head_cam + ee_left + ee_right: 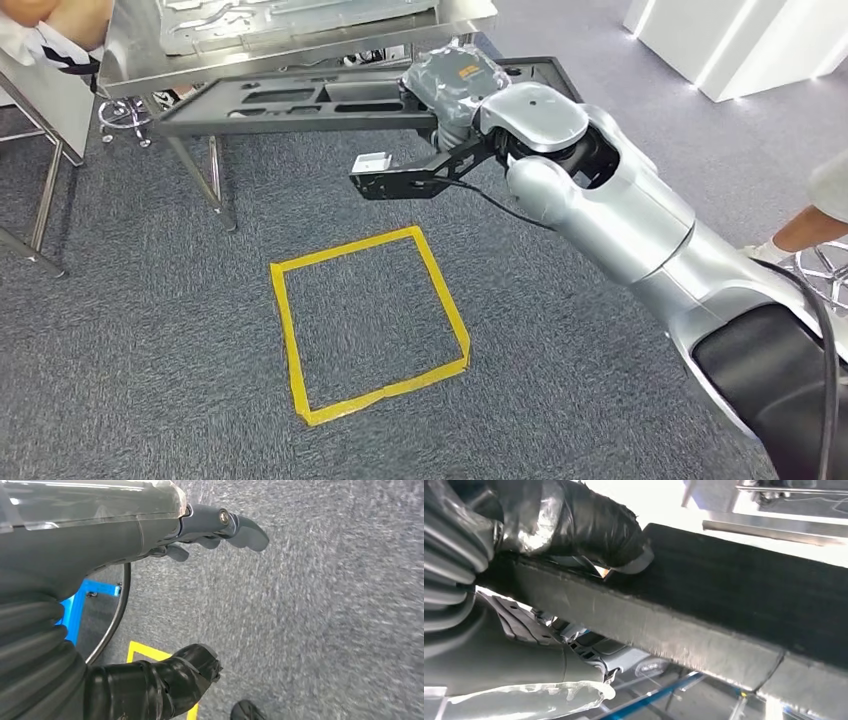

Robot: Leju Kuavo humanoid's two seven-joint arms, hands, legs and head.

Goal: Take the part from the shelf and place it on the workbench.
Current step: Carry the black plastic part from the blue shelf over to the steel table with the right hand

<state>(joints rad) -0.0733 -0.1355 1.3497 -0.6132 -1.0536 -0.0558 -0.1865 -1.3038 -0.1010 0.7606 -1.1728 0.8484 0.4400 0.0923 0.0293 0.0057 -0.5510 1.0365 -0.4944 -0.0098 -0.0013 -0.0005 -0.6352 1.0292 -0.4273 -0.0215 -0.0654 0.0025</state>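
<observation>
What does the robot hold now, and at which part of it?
The right hand grips the long black part at its near edge, toward one end; the thumb lies on its flat face. The left hand holds nothing.

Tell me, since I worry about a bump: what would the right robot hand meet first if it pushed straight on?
Probably the metal workbench: the right robot hand, holding the black part, points toward its edge. Depth is unclear.

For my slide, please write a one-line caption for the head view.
Right hand grips a long black part in front of a metal workbench, above a yellow tape square on grey carpet.
</observation>
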